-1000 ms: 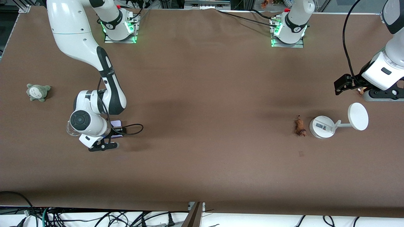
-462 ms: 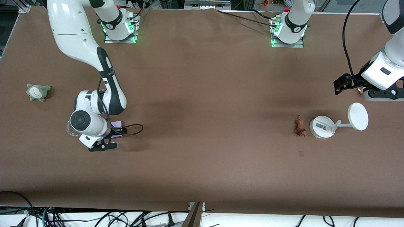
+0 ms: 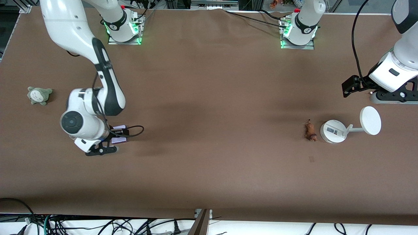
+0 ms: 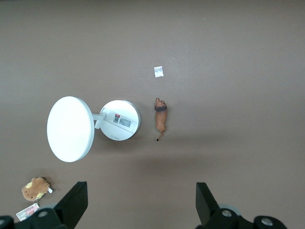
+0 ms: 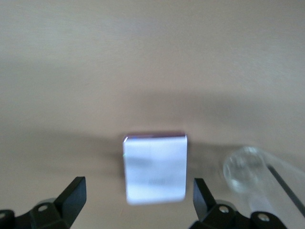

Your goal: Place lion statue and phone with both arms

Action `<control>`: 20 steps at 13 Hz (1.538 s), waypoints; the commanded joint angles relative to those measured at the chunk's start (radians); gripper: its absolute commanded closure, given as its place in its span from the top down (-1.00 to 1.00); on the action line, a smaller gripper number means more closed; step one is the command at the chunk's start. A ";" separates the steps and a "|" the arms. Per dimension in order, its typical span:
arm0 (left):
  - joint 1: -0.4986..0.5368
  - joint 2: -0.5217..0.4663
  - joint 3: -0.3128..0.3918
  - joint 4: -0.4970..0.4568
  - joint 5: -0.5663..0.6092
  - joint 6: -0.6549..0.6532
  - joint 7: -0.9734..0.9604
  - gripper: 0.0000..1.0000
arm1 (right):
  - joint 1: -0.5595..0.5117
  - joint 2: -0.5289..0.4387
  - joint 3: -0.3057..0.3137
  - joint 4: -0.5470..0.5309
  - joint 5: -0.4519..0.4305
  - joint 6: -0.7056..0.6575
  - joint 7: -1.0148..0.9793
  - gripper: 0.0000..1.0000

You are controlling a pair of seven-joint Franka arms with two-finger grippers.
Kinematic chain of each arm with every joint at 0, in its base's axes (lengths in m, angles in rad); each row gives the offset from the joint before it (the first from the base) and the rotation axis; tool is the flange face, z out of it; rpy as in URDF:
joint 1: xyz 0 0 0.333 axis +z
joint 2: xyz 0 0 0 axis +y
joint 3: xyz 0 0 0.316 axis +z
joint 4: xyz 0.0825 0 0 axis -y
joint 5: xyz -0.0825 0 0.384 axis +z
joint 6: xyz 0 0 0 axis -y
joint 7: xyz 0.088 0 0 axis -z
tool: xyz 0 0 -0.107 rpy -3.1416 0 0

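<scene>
We see the right gripper point(image 3: 109, 143) low over the phone point(image 3: 119, 140) toward the right arm's end of the table. In the right wrist view its fingers point(image 5: 71, 195) stand wide apart on either side of the phone point(image 5: 155, 168), touching nothing; the phone lies flat on the table point(image 3: 209, 98). The left gripper point(image 3: 365, 87) hangs high at the left arm's end, fingers point(image 4: 74, 202) wide and empty, over the table near the stand point(image 3: 333, 131). The lion point(image 3: 310, 130) lies on the table just beside the stand's round base.

We judge the phone may slip, being thin and flat, if the fingers close too high. A clear glass point(image 5: 244, 169) stands near the phone and could be knocked. The lion is tiny and close to the stand, so a wide approach may bump the stand.

The glass is the only container; it has a dark stick in it.
</scene>
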 commanded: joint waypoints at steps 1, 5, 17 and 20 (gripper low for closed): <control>-0.001 -0.011 -0.004 0.007 -0.012 -0.019 0.007 1.00 | -0.006 -0.149 0.005 -0.007 0.016 -0.150 0.009 0.98; 0.000 -0.011 -0.003 0.007 -0.013 -0.025 0.007 1.00 | -0.007 -0.243 -0.041 0.177 0.012 -0.471 0.017 0.98; 0.002 -0.011 -0.003 0.007 -0.015 -0.027 0.007 1.00 | -0.001 -0.272 -0.143 0.412 0.002 -0.773 0.035 0.98; 0.002 -0.011 -0.003 0.007 -0.015 -0.027 0.007 1.00 | 0.002 -0.272 -0.135 0.412 -0.001 -0.794 0.055 0.98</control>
